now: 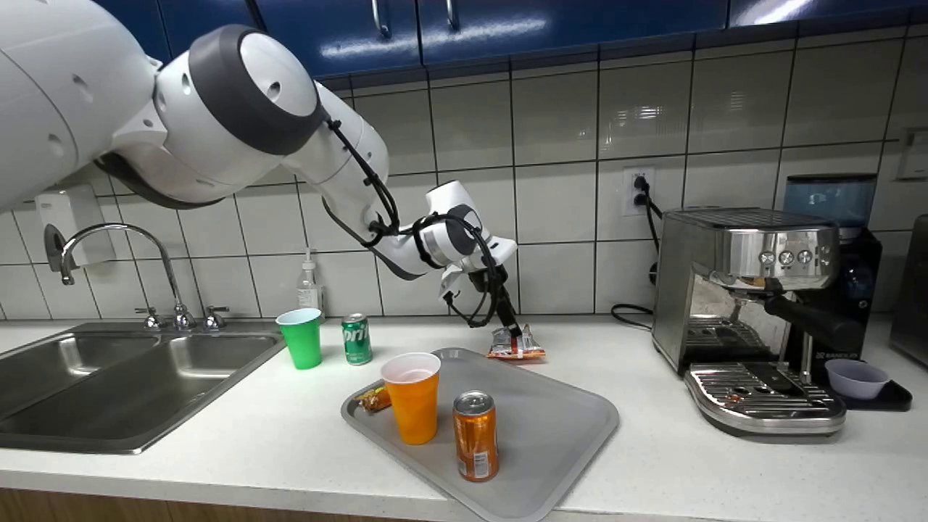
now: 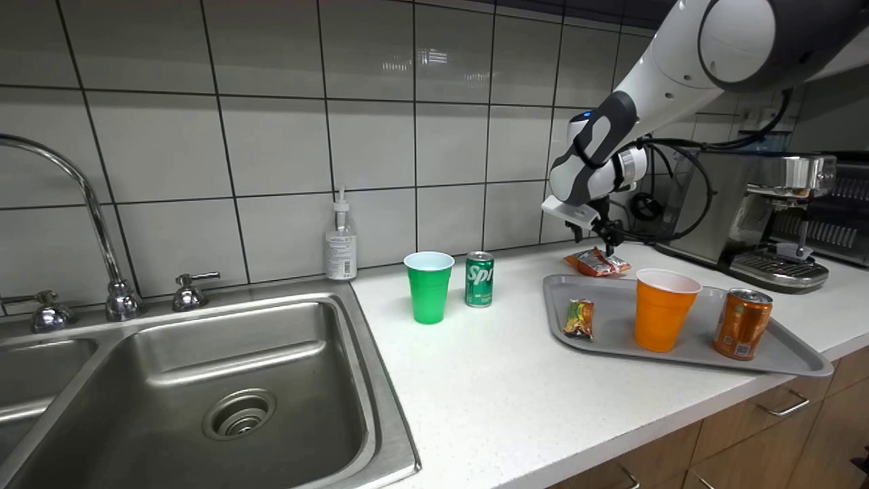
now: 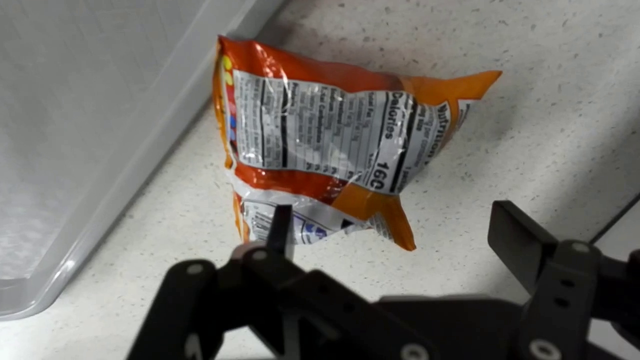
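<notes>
Wrist view: your end effector stands with its jaws spread wide, gripping nothing. The snack bag lies on the tabletop just beside the tray, one corner at the rim; whether they touch cannot be told. One finger overlaps the bag's lower edge in sight; contact unclear. Handling, judged: most of the bag sits ahead of the fingertips, so advance until its plump middle is centred between them. A quarter turn of the wrist should let you close across the shorter span; descend straight, stay off the rim, and squeeze lightly, since puffed film probably slips or crushes. Orientation: nutrition panel up; long axis roughly side to side in this view, nearly parallel to the line joining your fingertips. Its straight end faces the tray; its flared end points away.
</notes>
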